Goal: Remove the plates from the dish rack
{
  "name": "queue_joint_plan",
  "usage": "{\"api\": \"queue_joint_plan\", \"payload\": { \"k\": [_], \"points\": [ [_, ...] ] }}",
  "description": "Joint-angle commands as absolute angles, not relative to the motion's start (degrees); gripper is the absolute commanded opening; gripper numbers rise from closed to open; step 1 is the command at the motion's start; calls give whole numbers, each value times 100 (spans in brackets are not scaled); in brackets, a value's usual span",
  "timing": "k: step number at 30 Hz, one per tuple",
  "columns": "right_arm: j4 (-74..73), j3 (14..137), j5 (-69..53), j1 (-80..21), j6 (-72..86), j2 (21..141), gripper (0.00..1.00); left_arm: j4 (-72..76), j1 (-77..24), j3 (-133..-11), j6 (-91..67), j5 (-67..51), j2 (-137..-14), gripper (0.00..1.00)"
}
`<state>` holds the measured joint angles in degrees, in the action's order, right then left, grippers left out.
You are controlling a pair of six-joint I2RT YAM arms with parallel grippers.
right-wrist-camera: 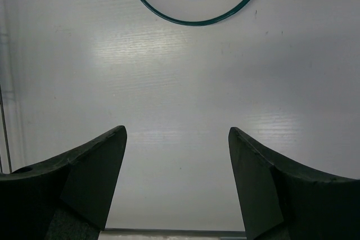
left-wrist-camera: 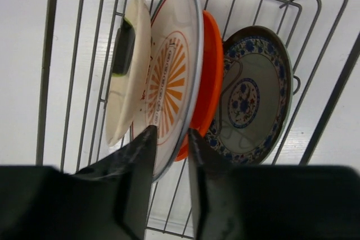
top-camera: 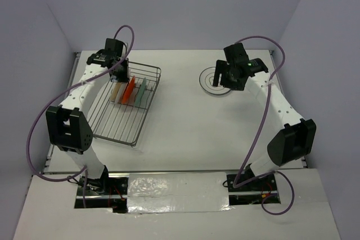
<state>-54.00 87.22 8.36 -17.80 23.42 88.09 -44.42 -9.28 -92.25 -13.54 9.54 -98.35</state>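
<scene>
Top external view: the dish rack sits on the left side of the table, with its load grouped toward its far end.

Left wrist view shows 4 plates upright in the rack. From left to right they are:
- cream plate
- sunburst plate
- orange plate
- teal patterned plate

The first 3 stand close together with their rims overlapping in view. The teal patterned plate leans slightly apart on the right.

The left gripper is at this group with its fingers drawn close, 1 on each side of the lower rim of the sunburst plate. Whether they clamp the rim or only bracket it cannot be told. The plate appears seated in its slot, in line with its neighbours.

At the far right of the table, well apart from the rack, the ringed plate lies flat on the surface. The right gripper hangs above the table at this plate, with its fingers spread wide and nothing between them.

Assessment:
- **Done:** 1 plate of the 5 visible is unloaded.
- **Left:** 4 plates are in the rack.
- **Step in hand:** this is judged to be the pick of the sunburst plate, which is not yet clear of the dividers.
</scene>
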Motion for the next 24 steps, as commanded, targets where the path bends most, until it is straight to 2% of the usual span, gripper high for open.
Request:
{"api": "queue_joint_plan", "payload": {
  "k": [1, 6, 7, 9, 10, 12, 19, 21, 24],
  "points": [
    [-5440, 8763, 1037, -1907, 2259, 8385, 80, -4192, -844, -9255, -1283, 624, -9861, 37],
    [-5581, 8885, 1151, -1925, 2276, 8288, 80, -4350, -817, -9439, -1213, 475, -9905, 26],
    [-5633, 8903, 1160, -1925, 2276, 8271, 80, -4420, -817, -9500, -1204, 440, -9914, 17],
    [-5695, 9017, 1143, -1942, 2312, 8227, 80, -4552, -809, -9650, -1160, 430, -9923, 14],
    [-5748, 9052, 1090, -1934, 2338, 8209, 80, -4614, -817, -9720, -1134, 431, -9923, 6],
    [-5835, 9184, 1002, -1934, 2373, 8156, 80, -4867, -826, -9992, -1055, 684, -9931, 0],
    [-6029, 9685, 238, -1934, 2645, 8095, 80, -5274, -826, -11257, -536, 845, -10002, 0],
    [-6143, 9992, 27, -1934, 2768, 8182, 80, -5212, -826, -11600, -457, 529, -9967, 0],
    [-6214, 10528, -482, -1846, 2979, 8323, 81, -4862, -870, -11865, -185, -595, -9757, 0]
  ]
}}
